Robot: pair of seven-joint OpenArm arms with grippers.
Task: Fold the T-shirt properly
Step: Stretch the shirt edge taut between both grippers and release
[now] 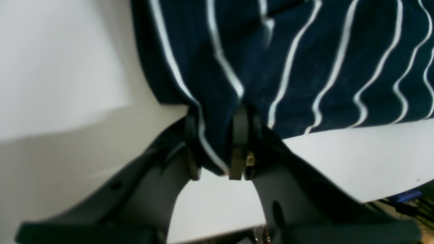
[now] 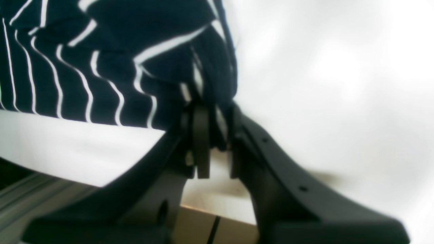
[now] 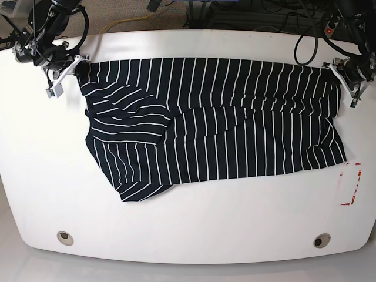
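Note:
The T-shirt (image 3: 217,123), dark navy with thin white stripes, lies spread across the white table (image 3: 188,229), its far edge stretched straight between the two arms. At the far right corner of the cloth, my left gripper (image 3: 336,71) is shut on it. In the left wrist view the fingers (image 1: 239,142) pinch a bunched fold of the T-shirt (image 1: 305,67) at the left gripper (image 1: 216,115). At the far left corner my right gripper (image 3: 79,66) is shut on the cloth. The right wrist view shows the right gripper (image 2: 217,108) clamping the gathered T-shirt (image 2: 101,67).
A red-marked rectangle (image 3: 351,185) lies on the table near its right edge. Two round grommet holes (image 3: 65,237) (image 3: 321,240) sit near the front edge. Cables (image 3: 252,14) run on the floor beyond the far edge.

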